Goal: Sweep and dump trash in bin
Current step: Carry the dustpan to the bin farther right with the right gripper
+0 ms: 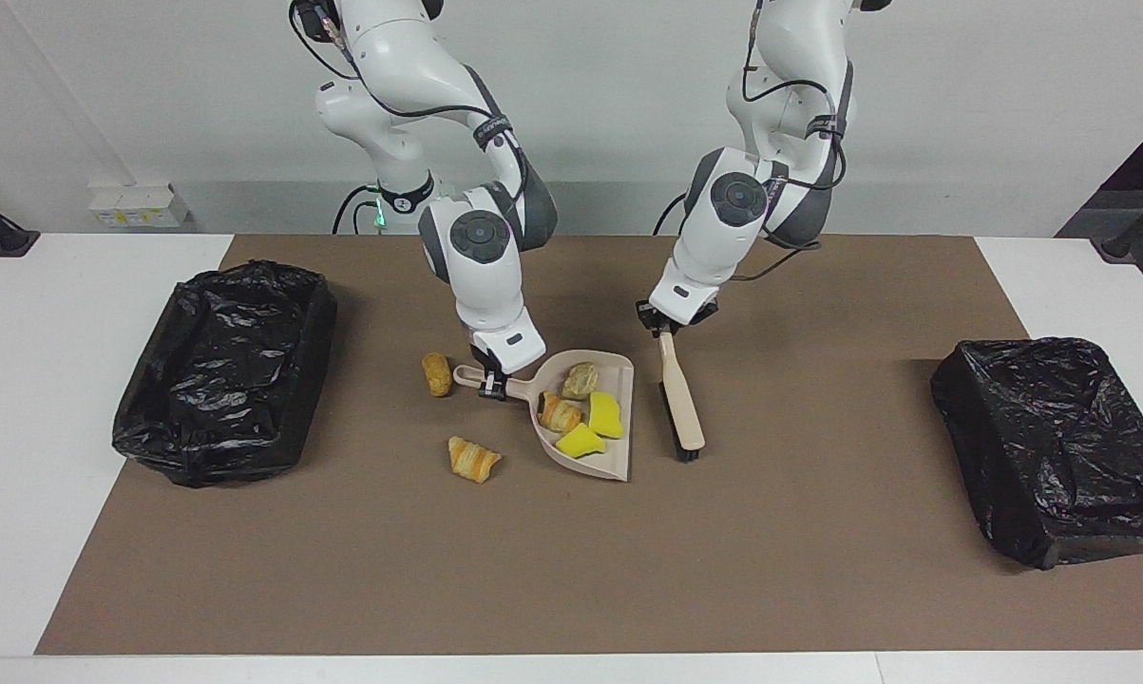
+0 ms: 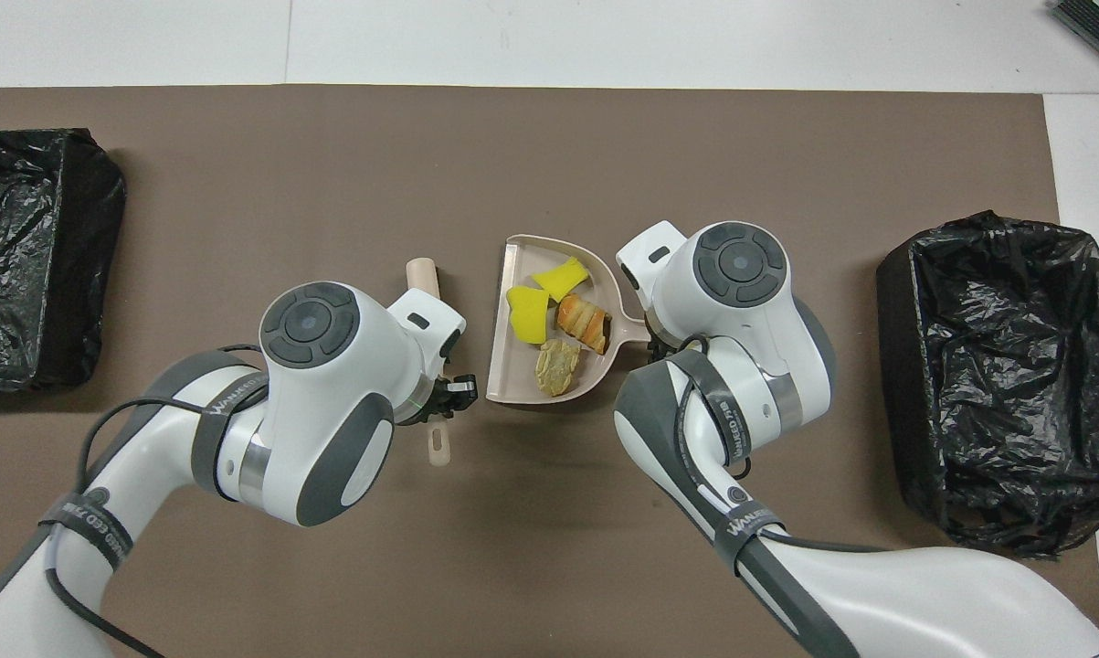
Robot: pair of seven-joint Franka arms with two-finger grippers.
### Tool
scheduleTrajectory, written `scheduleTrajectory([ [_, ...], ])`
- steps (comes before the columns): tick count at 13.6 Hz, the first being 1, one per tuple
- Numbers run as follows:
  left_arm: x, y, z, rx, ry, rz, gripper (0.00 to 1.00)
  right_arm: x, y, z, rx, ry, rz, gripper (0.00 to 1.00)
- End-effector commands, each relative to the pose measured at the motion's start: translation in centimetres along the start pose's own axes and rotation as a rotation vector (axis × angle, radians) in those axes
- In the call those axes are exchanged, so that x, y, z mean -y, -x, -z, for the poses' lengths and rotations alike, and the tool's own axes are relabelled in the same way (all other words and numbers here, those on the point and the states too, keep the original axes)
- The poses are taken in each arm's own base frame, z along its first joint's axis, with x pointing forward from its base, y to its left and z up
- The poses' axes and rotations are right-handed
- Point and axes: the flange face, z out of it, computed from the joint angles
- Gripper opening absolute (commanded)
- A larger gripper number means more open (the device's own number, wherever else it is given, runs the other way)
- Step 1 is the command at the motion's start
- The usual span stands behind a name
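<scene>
My right gripper point(image 1: 492, 380) is shut on the handle of the beige dustpan point(image 1: 611, 456), which rests on the brown mat. In the pan lie two yellow sponge chunks point(image 1: 605, 414) point(image 2: 529, 313) and two bread bits point(image 1: 561, 412) point(image 2: 556, 366) of the trash. Two more bread bits point(image 1: 436, 373) point(image 1: 473, 458) lie on the mat beside the pan, toward the right arm's end; the overhead view hides them. My left gripper point(image 1: 667, 326) is shut on the handle of the brush point(image 1: 682, 410) point(image 2: 421, 272). The brush head sits on the mat, a short gap from the pan's open edge.
A black-bag-lined bin point(image 1: 224, 370) point(image 2: 988, 375) stands at the right arm's end of the mat. Another one point(image 1: 1056, 446) point(image 2: 28, 256) stands at the left arm's end. White table borders the mat.
</scene>
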Motion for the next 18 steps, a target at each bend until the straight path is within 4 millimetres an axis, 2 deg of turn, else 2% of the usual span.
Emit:
scheduleTrajectory([
  [1, 1.0, -1.1, 4.7, -0.007, -0.024, 0.001, 0.0, -1.1, 2.7, 3.2, -0.083, -0.045, 0.013, 0.0],
  [3, 1.1, -0.7, 6.5, 0.002, -0.048, -0.004, 0.0, -2.5, 5.9, 6.4, -0.097, -0.063, 0.005, 0.0],
  [5, 0.4, 0.0, 5.9, -0.006, -0.046, -0.013, 0.0, -3.7, 8.2, 8.8, -0.098, -0.071, -0.003, 0.0],
  [6, 0.0, 0.5, 5.5, -0.005, -0.048, -0.021, 0.0, -4.6, 10.4, 9.9, -0.099, -0.083, -0.026, 0.0],
  [7, -1.3, 1.7, 4.7, -0.005, -0.053, -0.039, 0.0, -5.5, 13.2, 10.7, -0.109, -0.101, -0.049, 0.0],
  [10, -6.0, 6.0, 1.3, -0.055, -0.029, -0.018, 0.0, -8.1, 23.3, 13.5, -0.159, -0.115, -0.063, 0.0],
  [11, -6.9, 7.3, 0.8, -0.054, -0.033, -0.029, 0.0, -8.5, 26.3, 14.2, -0.162, -0.119, -0.073, 0.0],
  [14, -10.1, 13.5, -2.2, -0.069, -0.026, -0.036, 0.0, -8.4, 36.2, 15.5, -0.157, -0.142, -0.103, 0.0],
  [16, -10.0, 17.3, -3.3, -0.081, -0.015, -0.045, 0.0, -7.7, 42.9, 16.1, -0.114, -0.123, -0.107, 0.0],
  [18, -10.2, 21.1, -4.0, -0.073, -0.028, -0.072, 0.0, -6.7, 47.9, 16.5, -0.032, -0.112, -0.093, 0.0],
])
